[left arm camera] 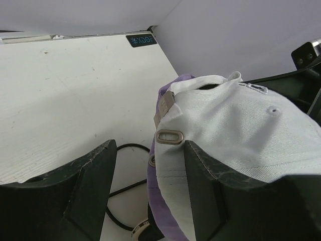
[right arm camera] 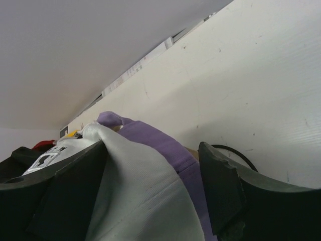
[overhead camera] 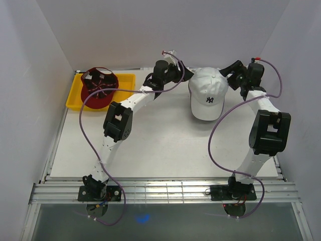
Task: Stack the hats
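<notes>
Top external view: a white fabric baseball cap [overhead camera: 208, 95] with a dark logo sits crown-up toward 1 o'clock, well above the pale counter [overhead camera: 150, 145]. Its long axis runs 12 to 6, with the curved brim at 6, toward the arm bases. The left tool [overhead camera: 179, 74] stands at the cap's 10 o'clock edge and the right tool [overhead camera: 228, 74] at its 2 o'clock edge, so both arms flank the back of the crown about equally near. Well apart at 9 o'clock, a dark red fabric cap [overhead camera: 98, 88] rests, seemingly opening-up, in a yellow plastic tray [overhead camera: 75, 104]; the left arm is the nearer one to it. How wide either tool stands cannot be told from here.

Left wrist view: the left tool [left arm camera: 148, 150] is spread wide. The white cap's rear edge, with its metal strap buckle [left arm camera: 169, 136], sits in the gap against the 3 o'clock finger [left arm camera: 200, 191], and nothing looks pinched. This view shows what the top one hides: a lavender fabric cap [left arm camera: 163, 206] under the white one, its edge peeping out along the rim. A black cable [left arm camera: 125, 191] lies on the counter below.

Right wrist view: the right tool [right arm camera: 153, 165] is likewise far apart, with white and lavender cloth filling the gap. I cannot tell whether its fingers press the cloth. Any lift of this pair would likely start from these two rear edges.
</notes>
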Controlling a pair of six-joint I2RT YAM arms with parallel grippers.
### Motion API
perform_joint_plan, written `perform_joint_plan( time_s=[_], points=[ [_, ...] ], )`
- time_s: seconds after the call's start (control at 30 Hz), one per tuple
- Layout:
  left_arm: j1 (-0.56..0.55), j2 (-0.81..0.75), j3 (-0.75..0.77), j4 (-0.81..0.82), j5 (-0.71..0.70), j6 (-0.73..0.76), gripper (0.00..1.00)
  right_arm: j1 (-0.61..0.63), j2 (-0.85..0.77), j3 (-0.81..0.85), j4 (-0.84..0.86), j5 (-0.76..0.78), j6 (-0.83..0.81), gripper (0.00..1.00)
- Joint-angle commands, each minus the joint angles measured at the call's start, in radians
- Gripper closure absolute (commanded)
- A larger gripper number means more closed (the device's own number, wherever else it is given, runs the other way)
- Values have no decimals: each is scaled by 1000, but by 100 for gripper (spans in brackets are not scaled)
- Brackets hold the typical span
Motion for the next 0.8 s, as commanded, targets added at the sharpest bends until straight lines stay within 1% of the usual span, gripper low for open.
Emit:
perform_joint_plan(
  time_s=[0.0, 0.2, 0.5, 0.57, 0.67, 0.77],
  points=[
    [11, -114, 50, -37, 1, 37, 33, -2, 17, 84, -91, -39, -10, 21],
    [20, -139, 51, -34, 19, 55, 33, -9, 23, 164, -130, -39, 10, 18],
    [43, -179, 33, -40, 50, 54, 33, -21, 17, 238, -184, -4, 35, 17],
    [46, -208, 10, -34, 58, 51, 34, -25, 3, 226, -193, 11, 36, 17],
    [46, -252, -68, -8, 68, 49, 34, -32, -44, 190, -193, 36, 32, 17],
    [46, -304, -123, 6, 94, 34, 35, -37, -116, 129, -195, 51, 33, 21]
  ],
)
